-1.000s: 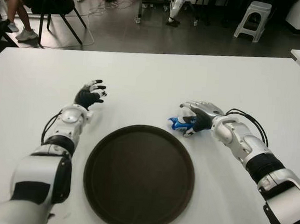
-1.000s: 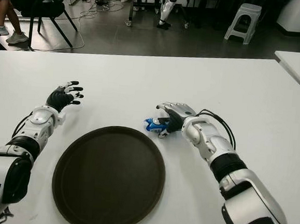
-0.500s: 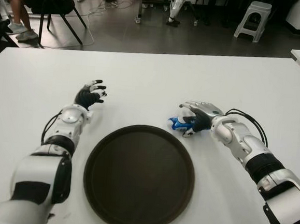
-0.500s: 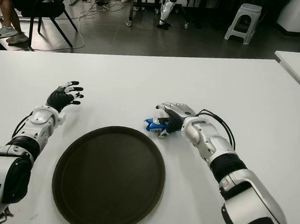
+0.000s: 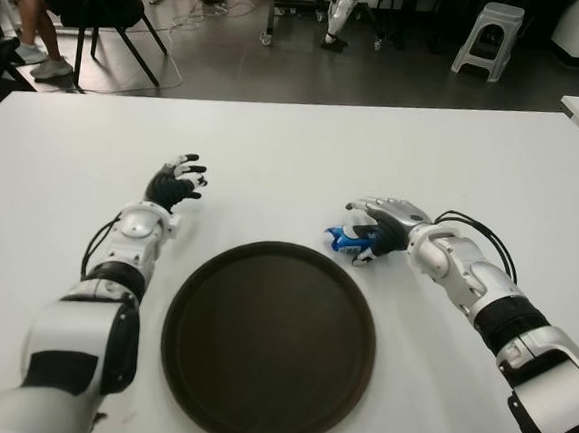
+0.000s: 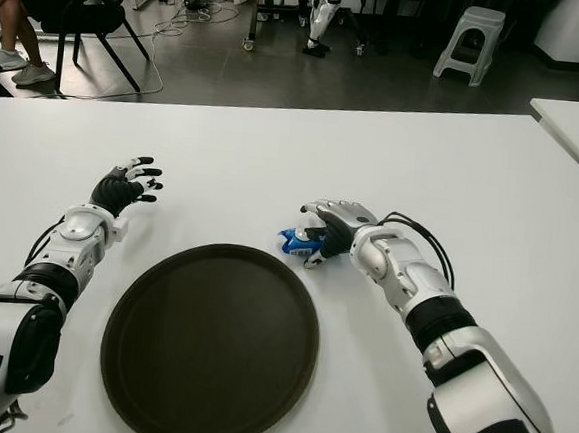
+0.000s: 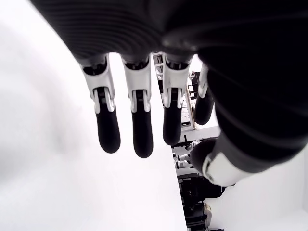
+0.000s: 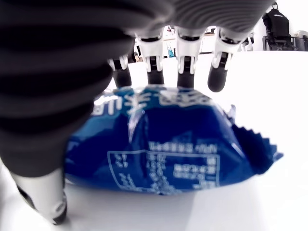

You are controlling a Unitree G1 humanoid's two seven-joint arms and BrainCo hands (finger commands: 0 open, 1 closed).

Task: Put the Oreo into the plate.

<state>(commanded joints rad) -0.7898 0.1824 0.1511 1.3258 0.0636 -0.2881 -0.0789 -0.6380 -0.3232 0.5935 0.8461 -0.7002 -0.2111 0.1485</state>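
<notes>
Oreo point(image 8: 163, 144) under right hand point(image 5: 377, 229) | plate point(image 5: 269, 341) beside | left hand point(image 5: 173, 184) spread

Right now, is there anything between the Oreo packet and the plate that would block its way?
Nothing visible. The Oreo packet sits under the right robot hand, just beyond the plate's far right rim, with only bare table between them.

One Oreo packet point(image 5: 346, 239) (blue), one plate point(image 5: 269, 339), two robot hands.
</notes>
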